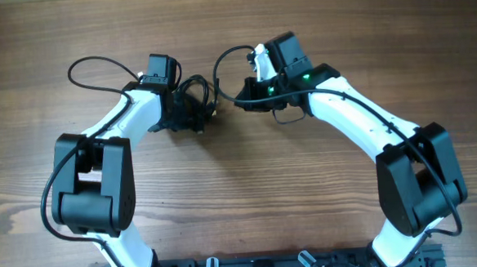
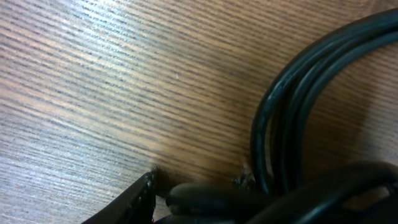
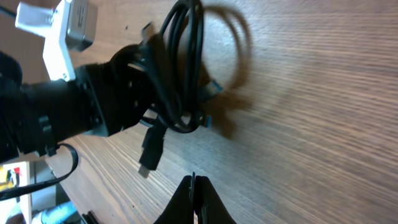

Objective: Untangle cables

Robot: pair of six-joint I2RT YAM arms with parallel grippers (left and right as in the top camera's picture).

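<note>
A: Where are the cables [image 1: 194, 96]?

B: In one knotted bundle, about halfway between the left and right edges of the surface [image 1: 241, 190] and toward its far edge. They are at the left gripper [image 1: 190, 111].

A: Is it holding them?

B: Yes. In the right wrist view the black loops run through its jaws, which are closed partway on the strands. The bundle looks raised off the surface, because its shadow [image 3: 236, 56] falls apart from it, off to one side.

A: Any loose ends?

B: One flat plug [image 3: 148, 155] dangles clear of the loops on a short length of cord.

A: And the left wrist view?

B: It is very close in. Several strands curve side by side along the right, one fingertip [image 2: 140, 199] shows at the bottom, and the rest is bare surface.

A: What about the right gripper [image 3: 193, 200]?

B: Its jaws are pressed together with nothing between them. It sits just beside the bundle on the right side, not touching it, with its tips pointing at it.
</note>
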